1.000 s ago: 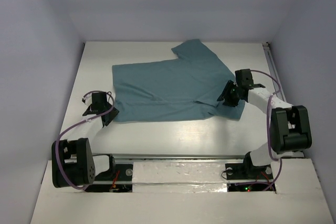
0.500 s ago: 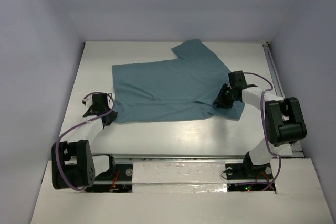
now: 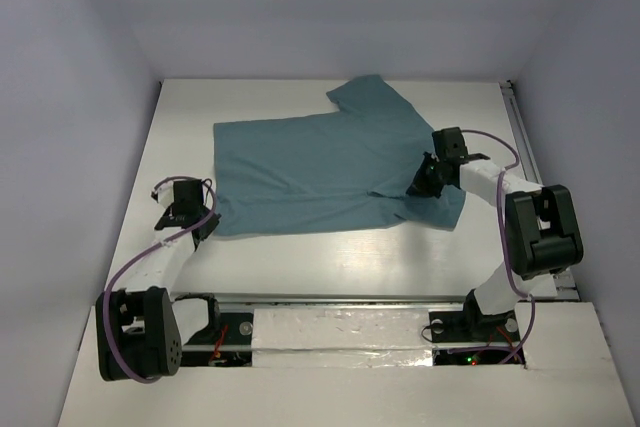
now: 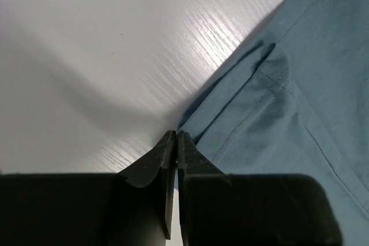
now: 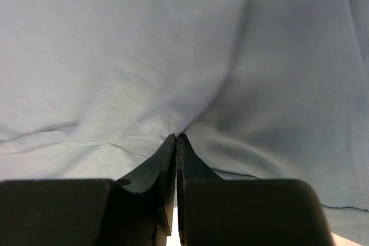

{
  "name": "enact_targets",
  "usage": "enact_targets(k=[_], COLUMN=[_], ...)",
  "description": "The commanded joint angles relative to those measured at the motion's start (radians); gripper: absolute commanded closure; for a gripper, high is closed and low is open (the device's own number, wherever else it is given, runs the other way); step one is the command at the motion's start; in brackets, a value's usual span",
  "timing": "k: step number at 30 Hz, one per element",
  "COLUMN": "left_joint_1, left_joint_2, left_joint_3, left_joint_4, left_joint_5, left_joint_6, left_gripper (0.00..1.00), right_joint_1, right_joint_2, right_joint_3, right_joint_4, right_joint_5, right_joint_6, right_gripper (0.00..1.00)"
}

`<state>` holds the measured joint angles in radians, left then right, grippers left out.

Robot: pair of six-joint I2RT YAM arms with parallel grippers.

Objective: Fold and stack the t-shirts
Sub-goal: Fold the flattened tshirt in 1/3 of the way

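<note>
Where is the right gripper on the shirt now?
Top view: the right gripper pinches the t-shirt at its right end, by the near sleeve.

place: robot lab cell | signs: white table [image 3: 300,257], plain walls [image 3: 330,7], bolted arms [image 3: 540,237]

A white wood-grain table [image 3: 300,259] sits between pale lavender walls [image 3: 330,7]. A metal rail [image 3: 519,132] lines its 3 o'clock edge, an aluminium bar [image 3: 340,299] its 6 o'clock edge.

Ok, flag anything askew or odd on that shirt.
The t-shirt lies slightly skewed on the table, with one sleeve jutting toward the far edge. Its near-left hem corner is doubled over beside the shut left gripper, and cloth puckers into the right gripper's pinch. No damage is visible.
</note>
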<state>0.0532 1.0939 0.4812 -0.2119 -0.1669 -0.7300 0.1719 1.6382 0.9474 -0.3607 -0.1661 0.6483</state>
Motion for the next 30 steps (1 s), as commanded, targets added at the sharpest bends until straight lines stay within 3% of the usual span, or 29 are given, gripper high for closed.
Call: enact_targets(k=[1,20,21,22,25,28,30], left_joint_1=[-0.001,-0.001,-0.001,-0.001,-0.001,-0.001,-0.001], left_joint_2=[-0.038,-0.1,-0.101,-0.104,-0.104,-0.098,-0.097], left_joint_3=[0.039,0.083,0.08,0.08,0.085,0.091,0.099], left_joint_4=[-0.032,-0.096,-0.096,-0.099,-0.099,-0.099,-0.098], left_joint_5=[-0.063,-0.094,-0.092,-0.091,-0.092,-0.094,-0.097], left_joint_6=[0.012,0.009,0.007,0.006,0.007,0.011,0.017], left_gripper=[1.0,1.0,1.0,1.0,1.0,1.0,1.0], right_joint_1=[0.02,0.144,0.144,0.144,0.153,0.153,0.14], right_joint_2=[-0.002,0.324,0.334,0.353,0.35,0.242,0.163], right_joint_3=[0.105,0.593,0.628,0.646,0.699,0.616,0.536], right_joint_4=[-0.012,-0.089,-0.086,-0.09,-0.141,-0.147,-0.144], right_joint_5=[0.036,0.134,0.126,0.12,0.103,0.154,0.221], right_joint_6=[-0.022,-0.104,-0.111,-0.131,-0.166,-0.187,-0.177], right_gripper=[0.95,0.98,0.94,0.78,0.43,0.41,0.53])
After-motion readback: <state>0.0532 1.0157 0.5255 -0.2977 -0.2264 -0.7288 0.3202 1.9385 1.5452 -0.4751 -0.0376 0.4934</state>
